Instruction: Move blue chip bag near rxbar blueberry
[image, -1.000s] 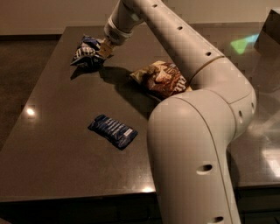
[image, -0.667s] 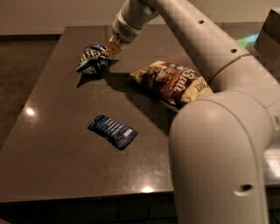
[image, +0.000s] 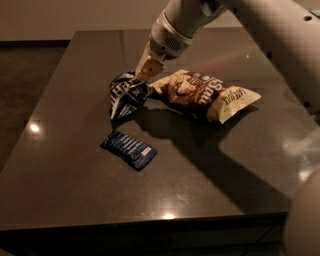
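We see the gripper (image: 143, 74) pinching the top edge of the blue chip bag (image: 125, 97). The bag hangs just below it, close to the brown chip bag (image: 205, 95), long axis slanting down-left toward the table (image: 70, 190). The rxbar blueberry (image: 129, 149) lies near, diagonally. We cannot read the bag's white lettering.

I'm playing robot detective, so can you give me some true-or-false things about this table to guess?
1. The gripper is clamped on the blue chip bag. True.
2. The rxbar blueberry lies on top of the brown chip bag. False: it lies flat on the table, apart from that bag.
3. The brown chip bag lies beside the blue chip bag. True.
4. The blue chip bag touches the rxbar blueberry. False: bare table shows between them.
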